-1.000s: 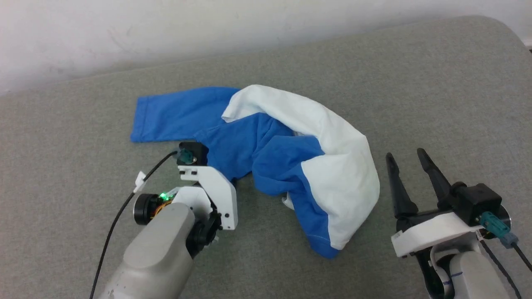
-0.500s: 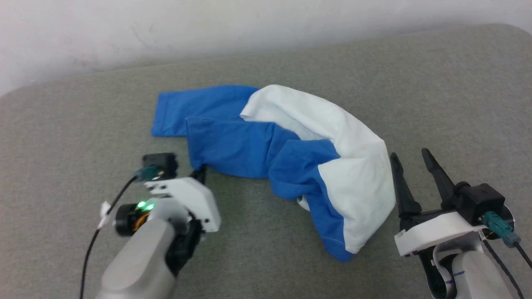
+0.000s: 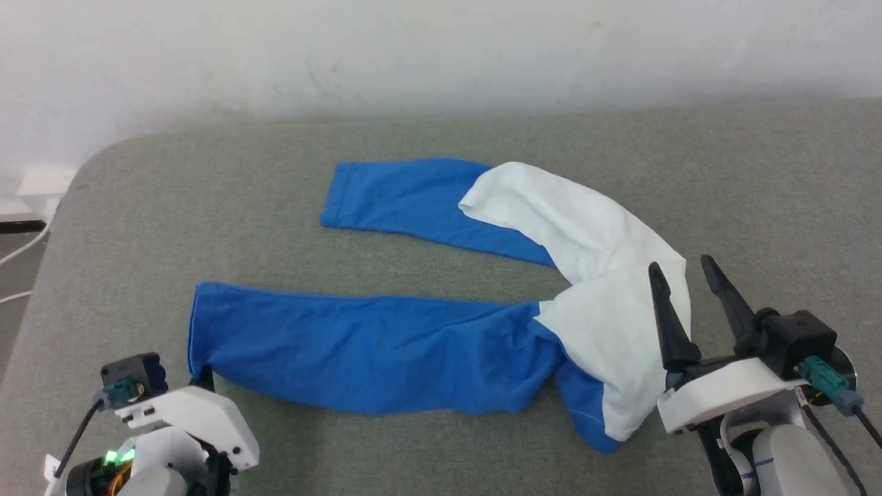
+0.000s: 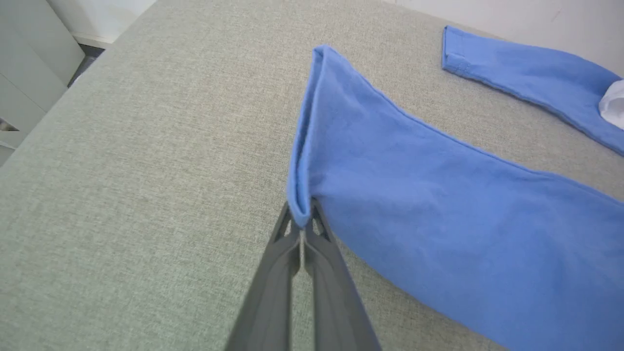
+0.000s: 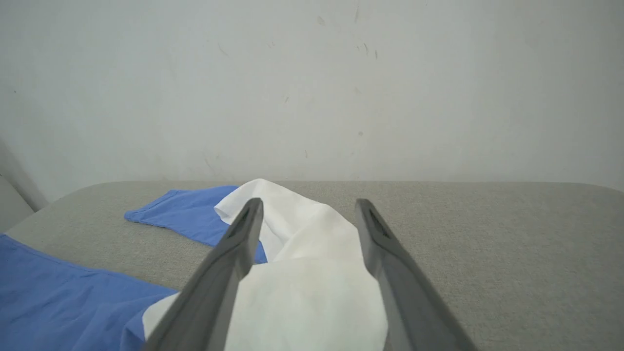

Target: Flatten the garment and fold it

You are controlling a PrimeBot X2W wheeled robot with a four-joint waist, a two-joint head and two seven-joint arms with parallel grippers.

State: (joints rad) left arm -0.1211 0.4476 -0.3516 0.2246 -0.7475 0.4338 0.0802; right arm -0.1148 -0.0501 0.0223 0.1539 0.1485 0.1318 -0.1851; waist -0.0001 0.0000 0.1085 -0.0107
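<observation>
- Found the garment (image 3: 482, 344) lying loosely spread on the grey padded surface (image 3: 207, 207), in front of a pale wall (image 3: 413, 55).
- Saw both blue sleeves reaching toward the robot's left, well apart from each other: the far sleeve (image 3: 406, 200) flat on the surface, the near sleeve (image 3: 310, 344) drawn out straight and lightly creased.
- Noted the white body (image 3: 606, 331) bunched and folded over itself at the robot's right, with a strip of blue showing under its near edge.
- Found the left gripper (image 4: 301, 225) at the end of the near sleeve, fingers pressed tight together on a corner of the cuff (image 4: 303, 136), blue cloth pinched between the tips.
- In the left wrist view, saw the cuff edge turned up and running away from the tips.
- Found the right gripper (image 3: 679, 265) spread wide with nothing between its fingers, pointing across the near part of the white body.
- Could not tell whether those fingers touched the cloth or hung just above it.
</observation>
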